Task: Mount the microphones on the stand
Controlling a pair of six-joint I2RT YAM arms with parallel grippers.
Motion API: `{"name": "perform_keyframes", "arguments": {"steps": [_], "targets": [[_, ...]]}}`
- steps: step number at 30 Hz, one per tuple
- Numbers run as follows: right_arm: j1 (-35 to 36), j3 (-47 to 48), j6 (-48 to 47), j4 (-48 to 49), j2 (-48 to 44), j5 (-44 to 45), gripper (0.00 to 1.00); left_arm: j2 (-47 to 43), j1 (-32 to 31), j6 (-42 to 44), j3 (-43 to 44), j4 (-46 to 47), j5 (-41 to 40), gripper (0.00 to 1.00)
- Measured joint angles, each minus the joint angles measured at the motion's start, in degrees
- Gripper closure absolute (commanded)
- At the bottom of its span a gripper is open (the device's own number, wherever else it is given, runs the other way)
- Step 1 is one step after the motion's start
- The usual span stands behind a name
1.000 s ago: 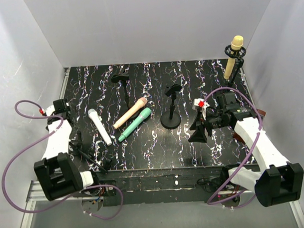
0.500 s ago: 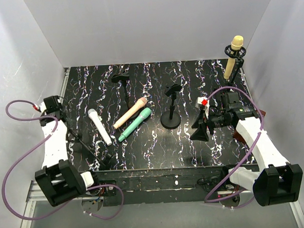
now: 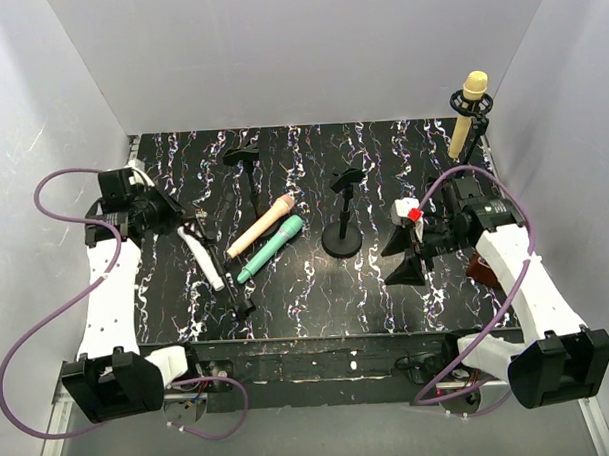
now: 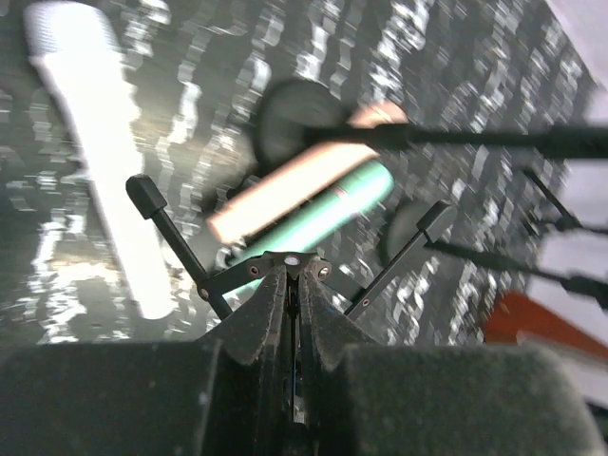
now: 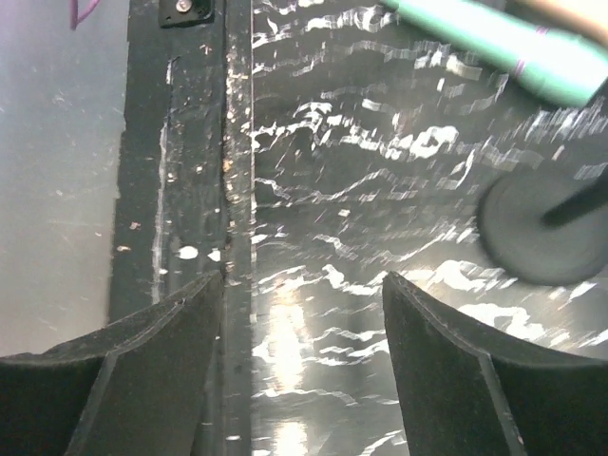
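Yellow-tan plastic microphone point(image 3: 468, 110) already upright in black clip stand point(image 3: 462, 147), far right corner. White plastic microphone point(image 3: 201, 254), peach-pink plastic microphone point(image 3: 261, 225) and teal-green plastic microphone point(image 3: 271, 246) loose and flat on black white-veined desk point(image 3: 317, 298), left of centre, pink and teal side by side. Thin black tripod stand point(image 3: 231, 286) pinched at leg hub by left gripper point(image 3: 176, 217), fully closed on it, rod trailing toward near edge, just beside white microphone, contact unclear. Right gripper point(image 3: 404, 260) wide apart, empty, held up near black round-base stand point(image 3: 343, 239). Empty black stand point(image 3: 244, 158) at back.

Judged step: getting tripod stand upright. Lift clear of white microphone first, no sweeping. Tip legs down, seat all flat before letting go. Keep grip on hub, not thin rod. Set down apart from pink and teal pair.

No brand, label or readable writing.
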Motion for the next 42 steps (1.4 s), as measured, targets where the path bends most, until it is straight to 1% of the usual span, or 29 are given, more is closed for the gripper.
{"name": "perform_keyframes", "arguments": {"steps": [3,6,10,13,15,18,24,30,33,35,37,39,41,42], "targets": [[3.1,8.1,-11.8,-6.1,2.1,-0.5,0.24,-1.0,-2.8,-1.0,-0.8,1.5,6.4,1.0],[8.9,15.3,-20.7,-8.3,4.0,0.0,0.23,-3.1,-4.1,-2.1,-3.1,2.4,10.1,1.0],[19.1,19.9,-24.5,-9.5,5.0,4.0,0.23,-5.4,-5.9,-3.2,-6.0,0.9,12.8,1.0],[26.8,21.5,-24.8,-10.9,5.5,8.8,0.23,-6.5,-7.6,-4.5,-7.8,0.0,15.1,1.0],[31.4,24.7,-23.6,-11.1,7.8,11.6,0.23,-7.1,-8.6,-5.5,-8.7,-0.4,16.6,1.0],[37.8,28.7,-21.7,-7.0,12.1,16.2,0.23,-7.8,-10.6,-6.9,-9.6,-0.7,18.7,1.0],[48.7,28.9,-20.5,4.8,17.6,27.2,0.23,-9.8,-14.3,-9.2,-12.3,-0.1,22.4,1.0],[52.8,28.3,-20.4,17.2,21.8,36.9,0.28,-10.8,-16.8,-10.6,-15.4,0.7,24.7,1.0],[53.7,24.9,-21.6,22.9,21.3,40.9,0.32,-11.2,-18.0,-11.2,-16.6,1.6,25.7,1.0],[54.3,21.1,-23.1,26.7,20.8,43.5,0.37,-11.3,-18.6,-11.5,-17.1,2.2,26.4,1.0],[54.7,17.6,-24.5,29.3,20.7,45.4,0.48,-11.3,-19.1,-11.8,-17.3,2.7,27.0,1.0],[54.9,14.3,-26.6,32.7,20.7,47.3,0.63,-11.2,-19.6,-11.9,-17.5,3.2,26.9,1.0],[55.1,13.4,-28.0,35.4,20.6,48.4,0.82,-11.0,-19.8,-12.2,-18.3,3.4,27.0,1.0],[55.1,13.0,-28.5,36.6,20.5,48.8,0.9,-10.8,-19.8,-12.4,-18.5,3.5,27.3,1.0]]}}
